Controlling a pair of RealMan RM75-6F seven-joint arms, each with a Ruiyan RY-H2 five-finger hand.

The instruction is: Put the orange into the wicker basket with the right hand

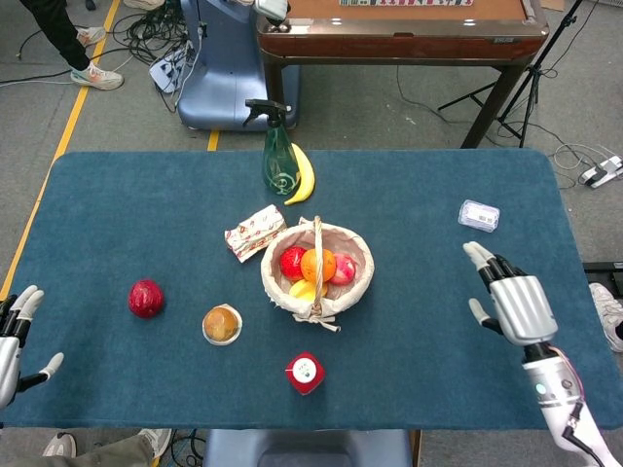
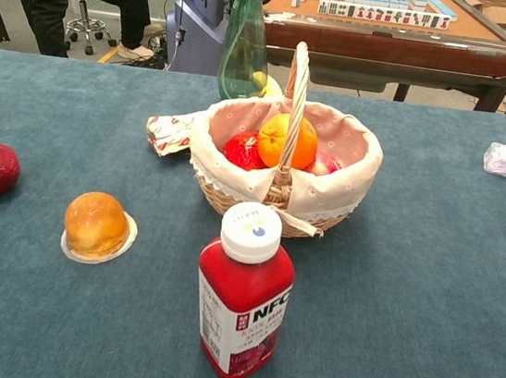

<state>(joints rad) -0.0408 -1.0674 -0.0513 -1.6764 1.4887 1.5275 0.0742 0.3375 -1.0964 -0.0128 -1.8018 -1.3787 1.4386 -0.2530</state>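
The orange (image 1: 316, 265) sits in the basket (image 1: 358, 255). The right hand (image 1: 516, 305) is empty, fingers apart. Job looks done; next, just rest.

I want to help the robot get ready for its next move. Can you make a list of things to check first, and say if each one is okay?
1. Orange is inside the wicker basket: ok. It lies among the other fruit, under the handle.
2. Right hand holds nothing: ok. Its fingers are spread, and it is off to the right, apart from the basket.
3. Left hand is out of the way: ok. It is open at the table's near left edge.
4. Basket stands upright: ok in both views.
5. Juice bottle is standing: ok, with its cap on.
6. Orange will stay put: cannot tell, though it looks settled against the red fruit.
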